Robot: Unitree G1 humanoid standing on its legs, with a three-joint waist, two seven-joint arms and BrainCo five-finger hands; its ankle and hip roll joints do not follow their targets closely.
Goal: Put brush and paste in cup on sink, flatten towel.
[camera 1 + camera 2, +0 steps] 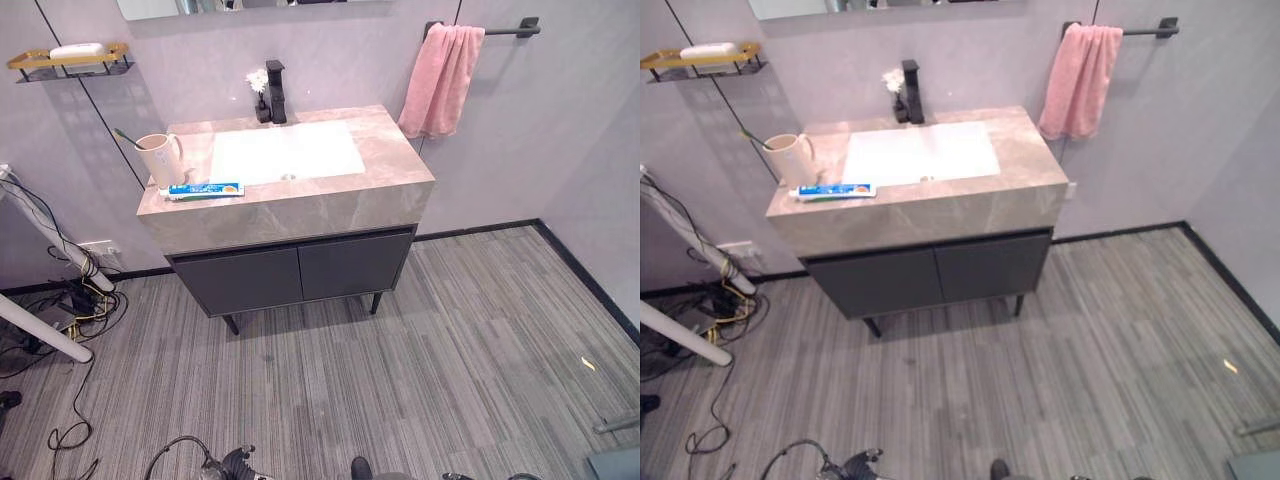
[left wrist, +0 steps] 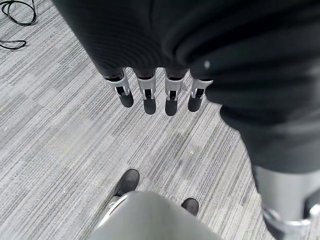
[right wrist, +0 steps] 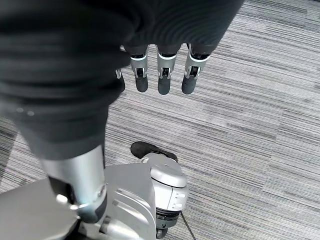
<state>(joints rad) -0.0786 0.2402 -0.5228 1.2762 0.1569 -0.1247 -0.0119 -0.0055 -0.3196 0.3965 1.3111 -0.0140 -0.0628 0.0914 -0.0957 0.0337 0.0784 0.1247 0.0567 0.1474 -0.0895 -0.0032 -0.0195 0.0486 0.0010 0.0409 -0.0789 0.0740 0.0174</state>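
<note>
Paste flat by cup holding brush; towel bunched

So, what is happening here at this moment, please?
Nothing is being handled yet. The left hand and right hand hang open over the grey floor, away from the vanity. A toothbrush already stands in the beige cup on the sink counter, the toothpaste tube lies beside it, and the pink towel hangs bunched on its bar.
</note>
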